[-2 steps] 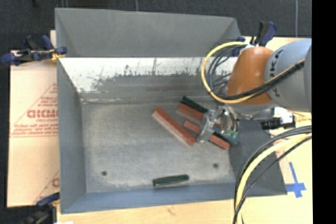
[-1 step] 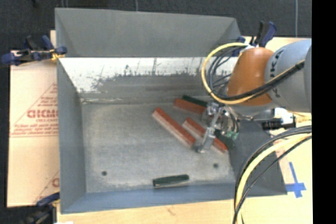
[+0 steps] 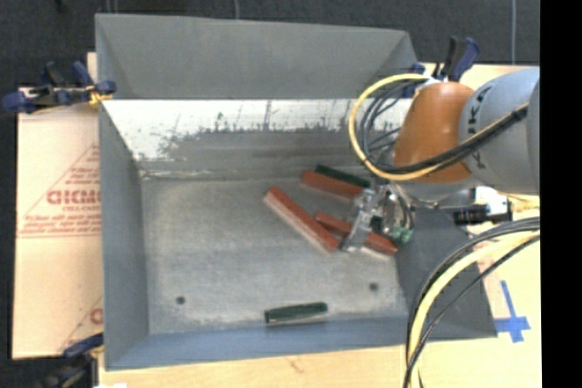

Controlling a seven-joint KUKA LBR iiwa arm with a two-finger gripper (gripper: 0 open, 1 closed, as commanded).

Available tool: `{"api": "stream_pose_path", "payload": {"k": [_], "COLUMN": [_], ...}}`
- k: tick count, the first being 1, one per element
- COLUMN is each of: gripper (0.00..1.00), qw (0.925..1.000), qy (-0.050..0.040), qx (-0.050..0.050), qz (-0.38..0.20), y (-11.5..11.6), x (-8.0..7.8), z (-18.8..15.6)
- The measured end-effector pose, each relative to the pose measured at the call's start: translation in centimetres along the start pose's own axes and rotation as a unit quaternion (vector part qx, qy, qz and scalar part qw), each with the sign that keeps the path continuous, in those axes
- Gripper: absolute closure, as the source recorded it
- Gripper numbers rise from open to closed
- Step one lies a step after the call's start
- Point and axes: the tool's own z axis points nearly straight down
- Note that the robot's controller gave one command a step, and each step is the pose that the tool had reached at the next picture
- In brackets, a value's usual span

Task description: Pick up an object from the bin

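Note:
My gripper [image 3: 362,230] hangs low at the right side of the bin, its fingers down among a small cluster of reddish-brown bars. A long reddish bar [image 3: 296,217] lies slanted just left of the fingers. A shorter reddish bar [image 3: 338,224] runs under the fingertips, and its far end [image 3: 382,243] shows to their right. Behind the gripper lies another reddish bar [image 3: 329,184] with a dark green bar [image 3: 343,174] alongside it. Whether anything sits between the fingers I cannot make out.
A dark green bar [image 3: 296,313] lies alone near the bin's front wall. The arm with its orange cover and looping cables overhangs the bin's right rim.

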Motion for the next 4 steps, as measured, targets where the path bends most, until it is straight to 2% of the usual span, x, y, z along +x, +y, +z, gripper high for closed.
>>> {"api": "stream_pose_path", "payload": {"k": [1, 2, 3, 4], "gripper": [0.0, 1.0, 1.0, 1.0], "qw": [1.0, 1.0, 1.0, 0.9997], "qy": [0.0001, 0.0002, 0.0003, -0.0036], "qx": [0.001, 0.001, 0.001, 0.001], "qz": [-0.001, -0.001, -0.002, -0.025], "y": [-0.1, -0.1, -0.1, -3.5], "x": [0.0, 0.0, 0.0, -2.4], "z": [0.0, 0.0, 0.0, -16.7]}}
